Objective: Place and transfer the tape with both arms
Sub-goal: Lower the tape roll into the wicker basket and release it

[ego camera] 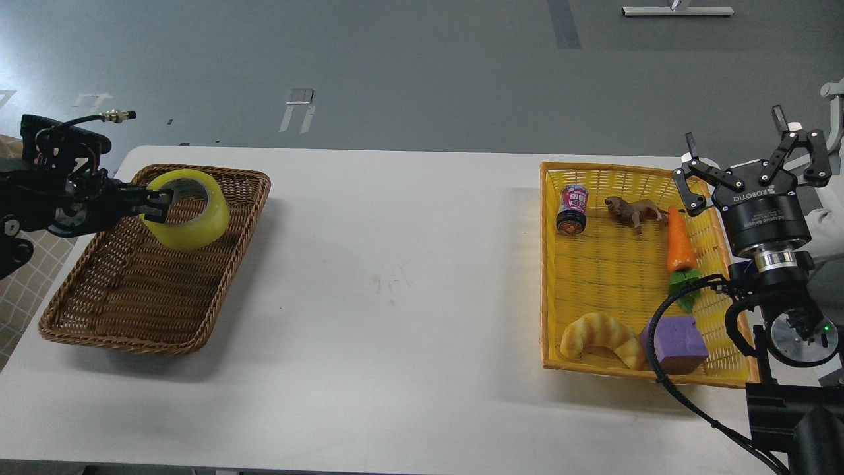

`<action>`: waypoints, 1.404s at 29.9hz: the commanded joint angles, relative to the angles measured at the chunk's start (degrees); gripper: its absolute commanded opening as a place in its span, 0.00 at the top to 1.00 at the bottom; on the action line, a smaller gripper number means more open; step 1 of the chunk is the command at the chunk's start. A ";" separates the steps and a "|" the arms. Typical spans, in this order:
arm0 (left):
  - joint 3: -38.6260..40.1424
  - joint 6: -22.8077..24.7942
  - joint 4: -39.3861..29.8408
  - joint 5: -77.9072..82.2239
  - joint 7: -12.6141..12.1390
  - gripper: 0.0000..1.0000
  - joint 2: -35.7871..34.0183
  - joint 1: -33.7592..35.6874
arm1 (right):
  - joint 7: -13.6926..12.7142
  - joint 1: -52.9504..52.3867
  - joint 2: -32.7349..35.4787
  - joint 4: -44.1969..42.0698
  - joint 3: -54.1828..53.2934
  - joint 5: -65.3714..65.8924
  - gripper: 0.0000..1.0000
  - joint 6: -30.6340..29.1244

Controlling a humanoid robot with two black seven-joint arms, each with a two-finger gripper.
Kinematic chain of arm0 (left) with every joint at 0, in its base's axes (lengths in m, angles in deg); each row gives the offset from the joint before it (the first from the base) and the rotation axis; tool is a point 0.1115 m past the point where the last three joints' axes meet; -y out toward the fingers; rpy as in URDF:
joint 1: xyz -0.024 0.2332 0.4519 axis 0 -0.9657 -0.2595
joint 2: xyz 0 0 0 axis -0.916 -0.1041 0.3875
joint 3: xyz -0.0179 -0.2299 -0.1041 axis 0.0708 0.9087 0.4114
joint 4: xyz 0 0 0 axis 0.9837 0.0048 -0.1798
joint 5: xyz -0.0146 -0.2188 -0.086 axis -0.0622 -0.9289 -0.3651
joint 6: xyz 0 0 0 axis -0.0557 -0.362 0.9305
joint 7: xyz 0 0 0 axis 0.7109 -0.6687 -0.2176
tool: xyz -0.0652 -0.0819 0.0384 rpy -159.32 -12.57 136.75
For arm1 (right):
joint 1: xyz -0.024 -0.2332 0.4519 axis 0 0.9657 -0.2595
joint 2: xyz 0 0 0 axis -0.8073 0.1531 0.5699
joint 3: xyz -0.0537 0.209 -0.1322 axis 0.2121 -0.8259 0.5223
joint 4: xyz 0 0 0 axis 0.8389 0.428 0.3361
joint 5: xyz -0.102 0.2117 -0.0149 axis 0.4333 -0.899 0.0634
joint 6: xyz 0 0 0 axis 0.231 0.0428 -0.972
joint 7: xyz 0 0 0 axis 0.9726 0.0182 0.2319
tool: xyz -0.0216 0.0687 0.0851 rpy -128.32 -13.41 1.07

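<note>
Tape (188,210): translucent yellow, pale grey-white core. Left gripper (157,203): black. Right gripper (748,165): black, white lettering on body. Wicker basket (99,316), 9 o'clock: brown weave. Plastic basket (620,173), 3 o'clock: yellow lattice, orange rim. Inside it: can (572,209) dark with pink-blue label; lion figure (634,211) brown; carrot (680,243) orange, green leaves; block (679,343) purple; croissant toy (601,338) golden, paler stripes. Table (395,277): white, faint smudge at centre. Floor (395,66), 12 o'clock: grey.

Yellow translucent tape (188,209) roll, grey-white core, tilted on edge, over brown wicker basket (99,316) far end, tabletop's left side.
</note>
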 commanded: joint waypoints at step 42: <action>-0.03 -2.86 9.56 -5.07 1.01 1.00 4.11 -7.66 | 0.00 0.27 0.00 -0.01 0.02 0.00 0.00 0.00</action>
